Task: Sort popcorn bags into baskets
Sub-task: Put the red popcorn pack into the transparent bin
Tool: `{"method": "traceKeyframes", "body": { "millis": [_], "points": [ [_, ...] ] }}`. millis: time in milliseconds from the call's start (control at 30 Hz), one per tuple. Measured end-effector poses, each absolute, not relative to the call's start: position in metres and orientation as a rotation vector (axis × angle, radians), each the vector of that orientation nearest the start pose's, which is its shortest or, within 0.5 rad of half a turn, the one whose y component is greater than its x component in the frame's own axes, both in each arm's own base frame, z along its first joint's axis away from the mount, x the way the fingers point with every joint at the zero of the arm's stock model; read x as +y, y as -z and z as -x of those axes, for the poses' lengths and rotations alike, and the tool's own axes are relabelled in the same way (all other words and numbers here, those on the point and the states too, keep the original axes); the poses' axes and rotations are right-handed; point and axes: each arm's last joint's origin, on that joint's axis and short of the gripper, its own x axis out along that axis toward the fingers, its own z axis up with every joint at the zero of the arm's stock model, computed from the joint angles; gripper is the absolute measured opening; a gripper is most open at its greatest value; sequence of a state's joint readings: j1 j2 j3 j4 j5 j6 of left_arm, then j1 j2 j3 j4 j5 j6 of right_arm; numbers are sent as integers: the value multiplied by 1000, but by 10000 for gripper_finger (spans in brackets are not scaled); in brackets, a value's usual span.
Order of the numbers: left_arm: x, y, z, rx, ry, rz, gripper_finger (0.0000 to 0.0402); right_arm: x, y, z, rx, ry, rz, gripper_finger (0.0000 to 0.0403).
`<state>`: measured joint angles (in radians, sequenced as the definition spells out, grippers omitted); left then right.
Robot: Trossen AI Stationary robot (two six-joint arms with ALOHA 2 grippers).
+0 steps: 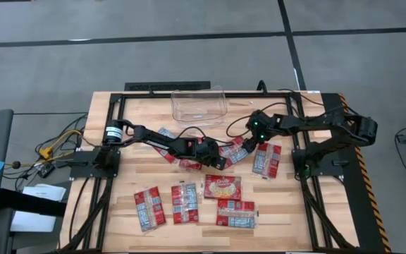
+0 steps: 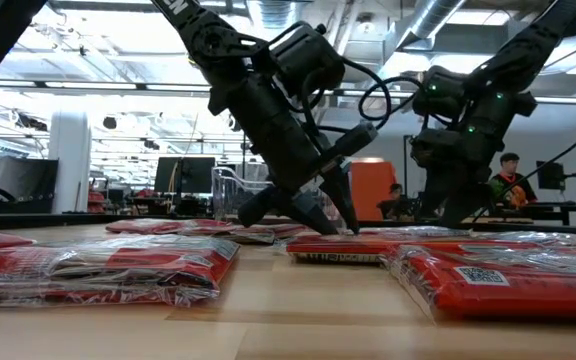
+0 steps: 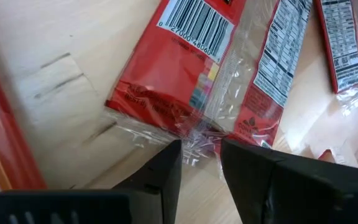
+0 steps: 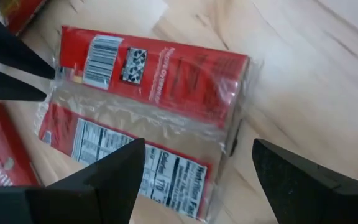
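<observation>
Jaws of the left gripper (image 1: 220,161) stand nearly together, the two dark fingers (image 3: 160,177) parted by a slim gap over the clear crinkled edge of a red popcorn bag (image 3: 185,74); whether that film is actually pinched cannot be told. Jaws of the right gripper (image 4: 194,177) stand wide apart, empty, hovering above the same bag (image 4: 148,118), which lies flat, barcode and nutrition panel up.

Largest first:

Table (image 1: 146,120): pale wood planks inside a black frame, seen from above.

Left arm (image 1: 154,137): reaches from 9 o'clock toward the table's centre, its gripper low among the bags, tips at the tabletop in the low view (image 2: 328,215).

Right arm (image 1: 330,127): comes in from 3 o'clock, its gripper (image 1: 259,134) just past centre toward 2 o'clock, green lights showing on the wrist.

Basket (image 1: 198,106): a clear plastic tub at 12 o'clock by the far edge, with no bag visible inside it.

Bags: a loose, partly overlapping cluster (image 1: 235,152) near the centre under both grippers, with one bag (image 1: 266,160) lying just toward 3 o'clock of it. Four more lie separate toward 6 o'clock: one (image 1: 149,208) at about 7 o'clock, one (image 1: 185,202) beside it, one showing a yellowish picture (image 1: 222,187), and one (image 1: 235,213) just nearer the edge.

Person (image 2: 509,180): seated in the room behind the table, well apart from the arms.
</observation>
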<state>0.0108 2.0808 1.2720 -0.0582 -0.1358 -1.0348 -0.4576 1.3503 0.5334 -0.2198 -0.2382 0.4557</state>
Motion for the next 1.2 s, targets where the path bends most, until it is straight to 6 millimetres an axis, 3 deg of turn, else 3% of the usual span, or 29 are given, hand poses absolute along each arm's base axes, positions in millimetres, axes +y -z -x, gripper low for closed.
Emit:
{"method": "traceKeyframes", "body": {
  "millis": [300,500,700,900,1200],
  "points": [
    [12,-124,-423,717,-569,936,108,-89,-125,-215,960,389,-788,322],
    [12,-124,-423,719,-569,932,107,-88,-126,-220,920,342,-794,321],
    [12,-124,-423,716,-576,927,107,-87,-122,-223,921,292,-817,298],
    [12,-124,-423,715,-578,926,107,-87,-121,-223,924,300,-810,233],
    [12,-124,-423,712,-583,923,107,-90,-121,-220,926,326,-823,69]
  ]
}}
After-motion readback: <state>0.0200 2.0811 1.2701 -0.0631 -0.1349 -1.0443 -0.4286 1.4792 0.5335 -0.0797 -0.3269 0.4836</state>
